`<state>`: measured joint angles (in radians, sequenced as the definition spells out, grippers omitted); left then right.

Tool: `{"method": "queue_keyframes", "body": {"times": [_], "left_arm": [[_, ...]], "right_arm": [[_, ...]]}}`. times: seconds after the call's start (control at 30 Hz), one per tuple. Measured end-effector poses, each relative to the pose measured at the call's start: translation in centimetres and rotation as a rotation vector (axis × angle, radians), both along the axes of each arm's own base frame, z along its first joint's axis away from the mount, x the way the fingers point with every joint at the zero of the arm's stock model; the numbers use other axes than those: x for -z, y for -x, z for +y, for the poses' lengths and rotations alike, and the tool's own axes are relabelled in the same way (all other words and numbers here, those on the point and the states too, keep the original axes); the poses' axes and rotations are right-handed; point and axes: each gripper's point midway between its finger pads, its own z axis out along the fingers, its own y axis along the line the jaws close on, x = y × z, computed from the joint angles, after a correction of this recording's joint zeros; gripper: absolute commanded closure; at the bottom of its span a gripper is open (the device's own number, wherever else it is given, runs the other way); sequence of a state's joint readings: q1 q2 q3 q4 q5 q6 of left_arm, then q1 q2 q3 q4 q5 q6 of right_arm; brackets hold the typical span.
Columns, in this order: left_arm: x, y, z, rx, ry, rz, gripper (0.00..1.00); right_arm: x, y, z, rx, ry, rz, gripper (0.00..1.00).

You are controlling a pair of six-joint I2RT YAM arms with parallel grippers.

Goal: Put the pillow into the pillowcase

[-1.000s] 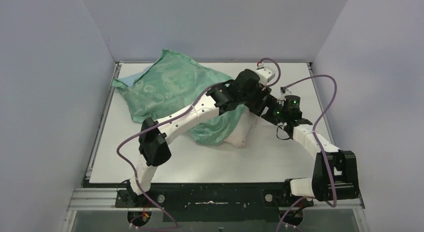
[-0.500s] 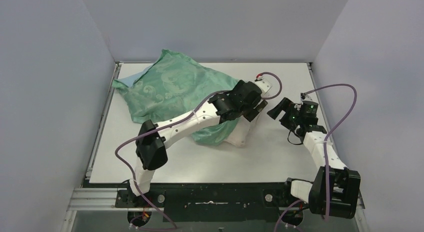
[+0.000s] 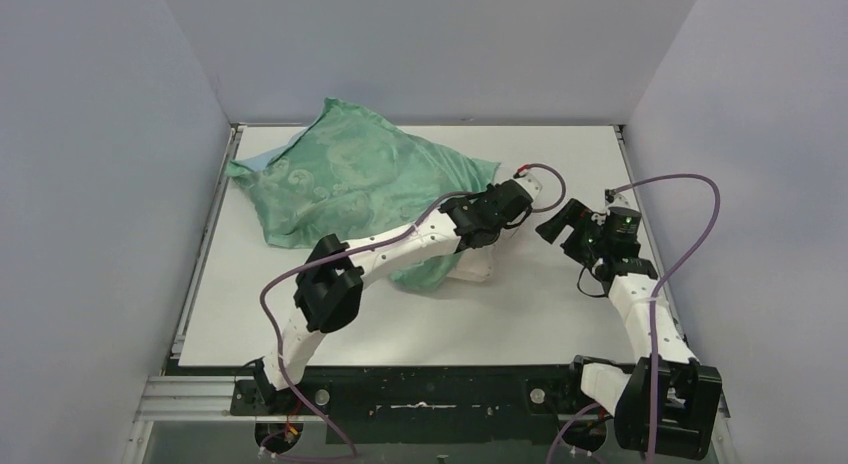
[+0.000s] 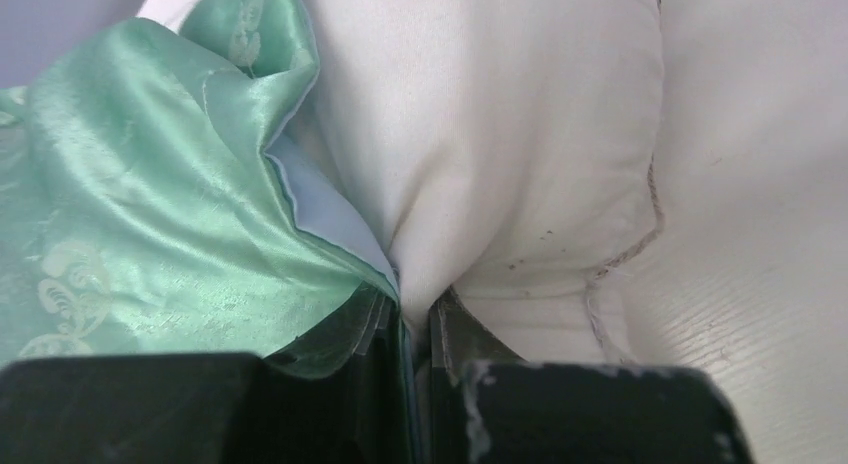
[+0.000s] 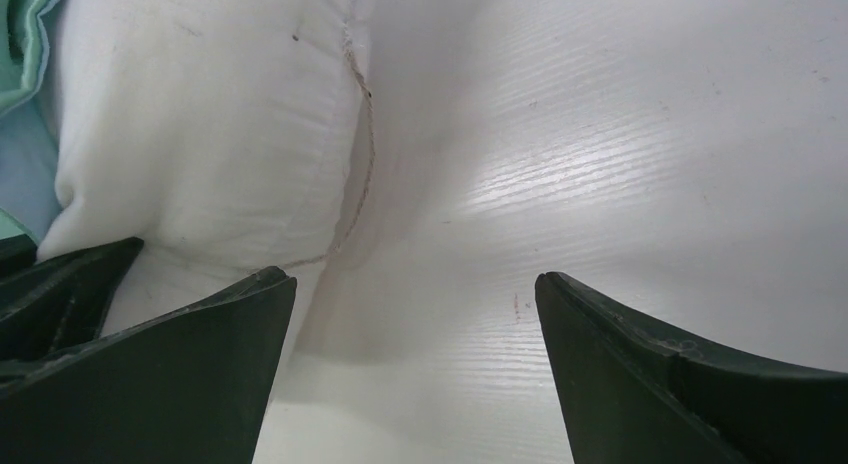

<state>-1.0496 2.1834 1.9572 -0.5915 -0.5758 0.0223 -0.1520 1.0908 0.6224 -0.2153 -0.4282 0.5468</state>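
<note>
White table [image 3: 560, 314] lay under our soft pillow [image 4: 500, 134]; left gripper [image 4: 415, 329] pinched the slippery pillowcase [image 4: 150, 234] hem, a good hold we thought, right gripper [image 5: 415, 314] wide open.

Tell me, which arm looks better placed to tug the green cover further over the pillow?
Probably left: the left tool is shut on the pillowcase edge at the bare end of the pillow. The right tool hangs open over the table, holding nothing.

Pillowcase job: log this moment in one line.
left gripper: shut on pillowcase edge | right gripper: open, over table beside pillow | pillow: end exposed
</note>
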Motion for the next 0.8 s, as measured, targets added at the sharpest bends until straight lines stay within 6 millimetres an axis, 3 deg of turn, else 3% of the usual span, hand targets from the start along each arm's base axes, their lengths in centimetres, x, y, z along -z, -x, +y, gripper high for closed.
{"method": "queue_keyframes", "body": {"times": [0.13,0.27,0.47,0.53,0.6,0.7,0.73,0.8], "left_arm": [[-3.7,-0.4,1.2,0.006,0.017,-0.034,1.00],[-9.7,-1.3,2.5,0.004,0.034,-0.104,1.00],[-25.3,-2.1,5.9,-0.032,0.183,-0.308,1.00],[-30.7,-1.3,7.8,-0.055,0.269,-0.395,1.00],[-34.4,0.1,9.9,-0.067,0.329,-0.449,1.00],[-37.4,2.3,12.8,-0.072,0.380,-0.486,1.00],[-37.9,3.0,13.5,-0.069,0.388,-0.489,1.00],[-38.2,3.7,14.3,-0.067,0.391,-0.490,1.00]], "right_arm": [[-1.9,0.4,0.3,0.011,-0.026,-0.047,0.05],[-5.0,0.7,0.6,0.027,-0.054,-0.103,0.06],[-11.1,0.4,1.4,0.063,-0.143,-0.264,0.08],[-12.1,0.3,2.1,0.073,-0.173,-0.296,0.10],[-12.5,0.1,3.5,0.055,-0.190,-0.311,0.16],[-11.8,-0.3,6.7,-0.004,-0.213,-0.284,0.31],[-11.4,-0.6,7.5,-0.018,-0.219,-0.272,0.38],[-10.0,-1.5,9.7,-0.050,-0.235,-0.247,0.43]]}}
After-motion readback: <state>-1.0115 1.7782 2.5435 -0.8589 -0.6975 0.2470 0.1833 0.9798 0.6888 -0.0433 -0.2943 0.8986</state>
